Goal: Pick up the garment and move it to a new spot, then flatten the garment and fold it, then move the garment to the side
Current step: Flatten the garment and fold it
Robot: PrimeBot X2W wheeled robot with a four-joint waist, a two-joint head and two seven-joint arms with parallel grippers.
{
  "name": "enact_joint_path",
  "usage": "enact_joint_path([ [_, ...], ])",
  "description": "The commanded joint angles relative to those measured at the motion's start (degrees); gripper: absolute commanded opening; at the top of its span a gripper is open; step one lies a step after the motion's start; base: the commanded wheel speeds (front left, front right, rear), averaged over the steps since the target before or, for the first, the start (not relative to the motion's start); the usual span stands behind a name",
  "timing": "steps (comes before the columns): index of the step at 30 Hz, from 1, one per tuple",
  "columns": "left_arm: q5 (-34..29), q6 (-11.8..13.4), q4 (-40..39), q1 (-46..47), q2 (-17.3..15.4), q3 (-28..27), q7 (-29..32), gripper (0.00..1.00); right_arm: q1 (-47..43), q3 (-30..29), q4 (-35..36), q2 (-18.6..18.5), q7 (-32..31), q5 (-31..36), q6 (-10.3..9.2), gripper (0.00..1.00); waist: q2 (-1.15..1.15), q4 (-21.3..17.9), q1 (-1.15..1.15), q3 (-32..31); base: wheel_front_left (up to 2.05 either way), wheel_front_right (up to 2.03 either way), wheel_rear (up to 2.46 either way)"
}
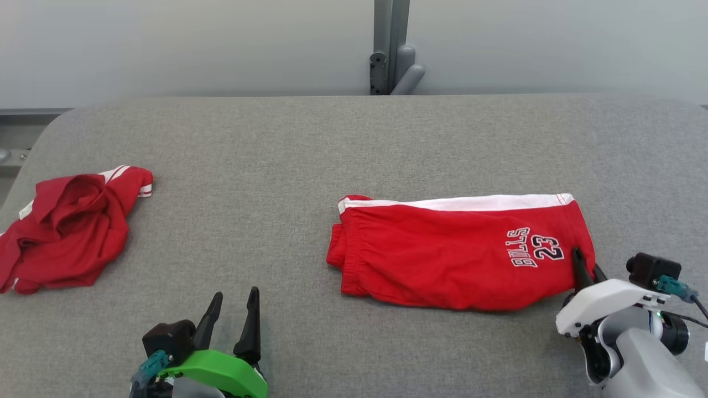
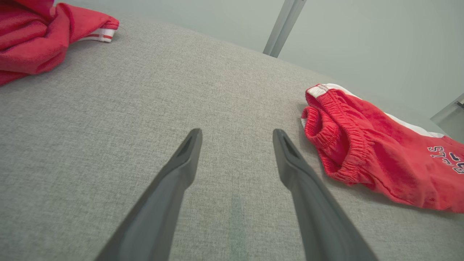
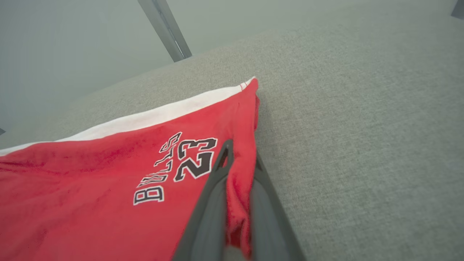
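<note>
Looking down onto a grey, coarse-woven tabletop (image 1: 276, 155). Right of centre, lying flat: red shorts (image 1: 453, 254), folded into a long, tidy rectangle. White side stripe along the far edge, gathered elastic waistband at the end toward the middle, dark "BULLS 23" print near the right end. Soft, slightly fuzzy knit, limp, with a few shallow wrinkles.

Pinched at the near right corner by the right pincer (image 1: 586, 264): two long dark fingers closed narrow on a ridge of red hem, with cloth bunched up between them in the right wrist view. Probably gripped at this corner so as to fold the right end of the bundle over onto the rest. Judging by the neat fold, likely a late step, halving it into a compact square. Some risk of the layers sliding apart with just one corner held.

Left pincer (image 1: 236, 296) low at the near edge, fingers spread wide, holding nothing, over bare tabletop and well apart from the shorts; likely parked out of the way.

Far left: a second red garment (image 1: 66, 232), crumpled in a heap, white-striped trim showing. Behind the tabletop, a grey metal post (image 1: 390, 44) against a pale wall.
</note>
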State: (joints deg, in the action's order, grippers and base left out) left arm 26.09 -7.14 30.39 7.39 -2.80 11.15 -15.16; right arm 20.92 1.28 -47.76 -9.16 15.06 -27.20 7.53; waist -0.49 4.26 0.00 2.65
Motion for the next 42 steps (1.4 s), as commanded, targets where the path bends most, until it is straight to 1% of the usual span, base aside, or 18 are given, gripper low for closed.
enact_joint_path([
  [1,-0.49,-0.36,0.08,-0.91,-0.22,-0.32,0.04,1.00,1.20,0.59,1.96,-0.07,0.16,1.23,-0.07,0.00,0.49,-0.49,0.00,-0.46,0.00,0.00,0.00],
  [3,-0.52,-0.30,0.24,-0.97,-0.22,-0.34,0.04,1.00,1.85,1.19,3.35,0.30,0.16,1.58,-0.06,0.00,0.49,-0.38,0.00,-0.42,0.00,0.00,0.00],
  [5,-0.13,-0.30,0.37,-0.91,-0.22,-0.12,0.04,1.00,3.02,3.29,6.28,1.08,0.16,2.56,-0.06,0.00,0.49,0.16,0.00,-0.34,0.00,0.00,0.00],
  [9,0.70,-0.34,0.50,-0.47,-0.22,0.52,0.05,1.00,5.32,9.76,10.98,2.95,0.15,3.08,-0.06,0.00,0.49,2.00,0.00,-0.03,0.00,0.00,0.00],
  [12,1.33,-0.33,0.45,-0.25,-0.22,1.04,0.04,1.00,6.64,15.63,12.60,4.46,0.16,2.06,-0.06,0.00,0.49,3.91,0.00,0.30,0.00,0.00,0.00],
  [17,1.43,-0.35,0.50,0.02,-0.21,1.59,0.04,1.00,7.66,25.09,10.74,5.71,-0.26,0.31,-0.06,0.00,0.49,7.22,0.00,0.79,0.00,0.00,0.00],
  [21,1.64,-0.36,0.43,-0.17,-0.21,1.68,0.04,1.00,7.90,30.74,7.43,6.01,-0.42,-1.45,-0.06,0.00,0.49,8.98,0.00,1.00,0.00,0.00,0.00],
  [22,1.74,-0.37,0.42,-0.17,-0.21,1.70,0.04,1.00,7.95,32.08,6.83,6.05,-0.39,-2.28,-0.06,0.18,0.49,9.23,0.00,1.04,0.00,0.00,0.00],
  [23,1.81,-0.37,0.43,-0.13,-0.21,1.75,0.04,1.00,7.80,33.45,6.53,6.06,-0.37,-3.72,-0.06,0.66,0.49,9.40,0.00,1.06,0.00,0.00,0.00],
  [24,1.85,-0.37,0.45,-0.07,-0.21,1.75,0.04,1.00,7.73,34.58,6.38,6.13,-0.31,-4.92,-0.06,1.00,0.49,9.52,0.00,1.05,0.00,0.00,0.00],
  [28,1.21,-0.24,0.17,-0.11,-0.21,0.92,0.04,1.00,8.53,37.07,7.13,6.06,0.10,-8.03,-0.06,1.00,0.49,8.56,0.00,0.79,0.00,0.00,0.00],
  [30,0.64,-0.04,0.14,-0.31,-0.22,0.15,0.04,1.00,8.58,36.29,7.77,6.04,0.12,-8.02,-0.06,1.00,0.49,7.39,0.00,0.53,0.00,0.00,0.00],
  [32,0.10,0.13,-0.07,-0.66,-0.19,-0.96,0.04,1.00,7.80,34.09,8.50,6.04,0.14,-6.31,-0.06,1.00,0.49,5.98,0.00,0.11,0.00,0.00,0.00],
  [36,-0.92,0.53,-0.65,-1.58,-0.21,-3.20,0.04,1.00,4.65,27.36,10.28,5.98,0.13,-2.72,-0.06,1.00,0.49,2.81,0.00,-0.72,0.00,0.00,0.00],
  [42,-4.14,1.52,-2.43,-2.93,-0.22,-6.40,0.05,1.00,-1.18,17.68,14.49,5.15,0.14,3.22,-0.06,1.00,0.49,-1.17,0.00,-1.71,0.00,0.00,0.00],
])
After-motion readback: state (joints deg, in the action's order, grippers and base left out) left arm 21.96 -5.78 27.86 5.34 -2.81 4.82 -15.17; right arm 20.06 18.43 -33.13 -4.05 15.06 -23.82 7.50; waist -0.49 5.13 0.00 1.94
